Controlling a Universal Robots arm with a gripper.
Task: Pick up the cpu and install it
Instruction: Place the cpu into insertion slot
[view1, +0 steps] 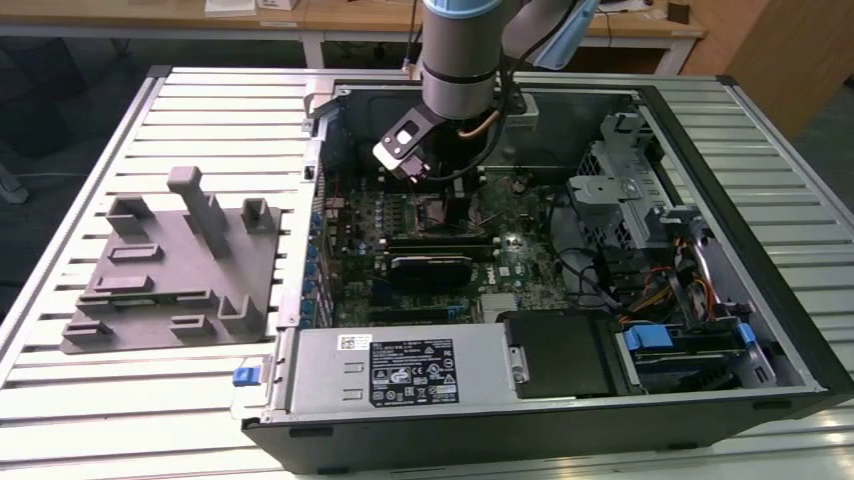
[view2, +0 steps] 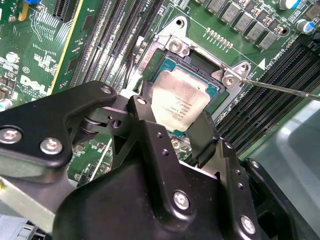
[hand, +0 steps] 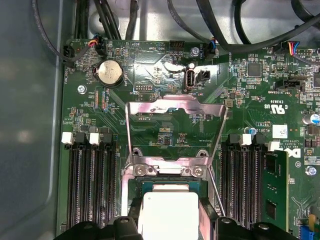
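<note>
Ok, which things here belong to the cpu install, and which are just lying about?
In the job: cpu, gripped in the jaws; socket under it; load plate, flipped open.
Lying about: grey fixture; memory stick; coin cell; power supply.

Faint print marks the cpu (view2: 179, 102), white lettering the motherboard (hand: 165, 75), a black sticker (view1: 411, 372) the power supply (view1: 331, 378).

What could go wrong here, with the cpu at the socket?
1. The cpu, held by the gripper, is at the open socket. If it is slightly skewed, it could seat crooked and damage the contacts.
2. The thin lever and the raised load plate stand close by, so the gripper might snag them.
</note>
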